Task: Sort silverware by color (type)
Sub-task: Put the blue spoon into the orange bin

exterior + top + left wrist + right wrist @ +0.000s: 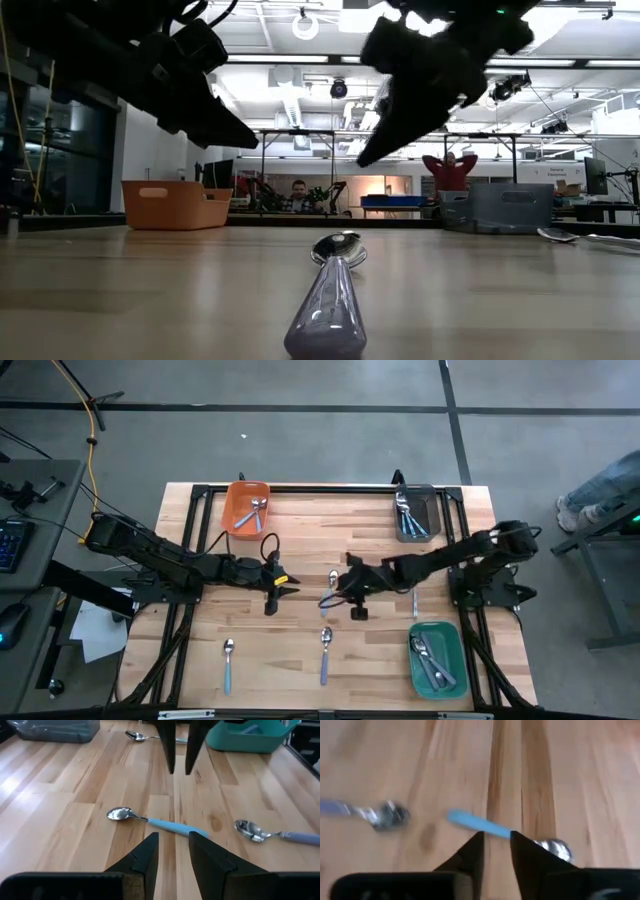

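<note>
The blue-handled spoon (152, 821) lies flat mid-tabletop between both grippers, whose jaws are slightly parted and empty; the right gripper (496, 851) should lower squarely astride the thin handle before closing.

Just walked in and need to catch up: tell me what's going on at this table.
Two robot arms are sorting spoons into bins. The left gripper and right gripper both hover empty over the table's middle, facing each other across a light-blue-handled spoon. Some spoons already lie in the orange bin, grey bin and green bin. Other spoons lie loose on the table.
</note>
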